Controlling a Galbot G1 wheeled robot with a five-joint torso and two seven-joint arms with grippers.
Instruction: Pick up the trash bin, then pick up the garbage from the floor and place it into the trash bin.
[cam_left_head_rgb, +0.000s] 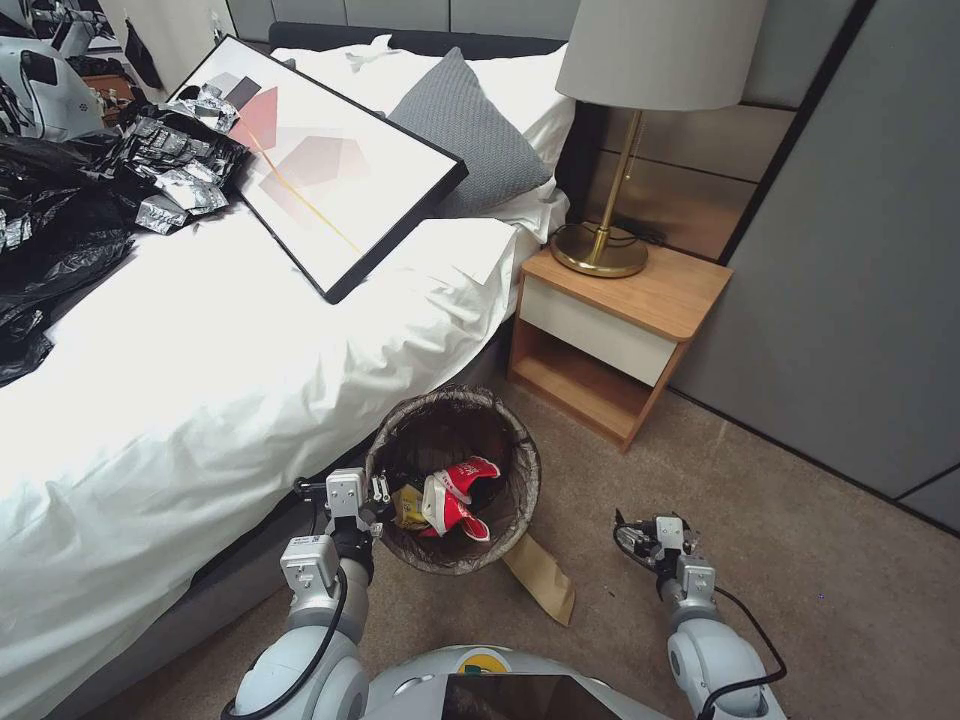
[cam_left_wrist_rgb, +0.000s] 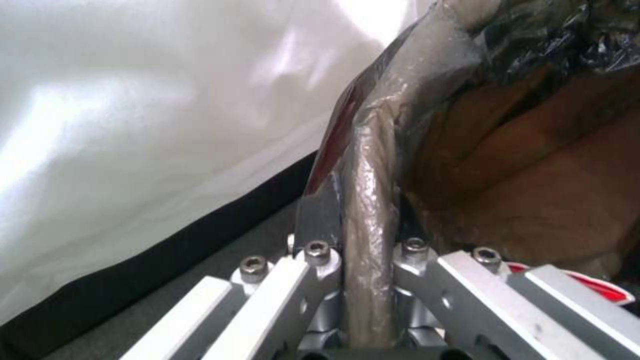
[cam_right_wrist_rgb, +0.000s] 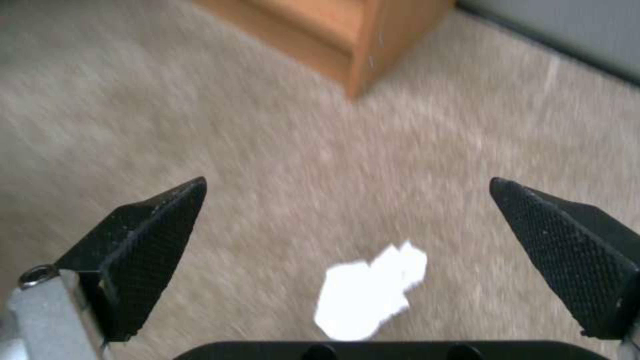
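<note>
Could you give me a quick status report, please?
Left gripper shut on trash bin rim. Right gripper open above white scrap. Brown paper bag beside bin.

Glossy crinkled liner bag (cam_left_wrist_rgb: 373, 165); matt carpet (cam_right_wrist_rgb: 280, 140)

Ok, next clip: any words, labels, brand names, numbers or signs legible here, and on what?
None can be read.
Red-and-white cups in the trash bin: white marks, too small to read.
Foil packets on the bed: print too small.
Round sticker on the robot's torso: no legible text.
White scrap under the open right claw: blank.
</note>
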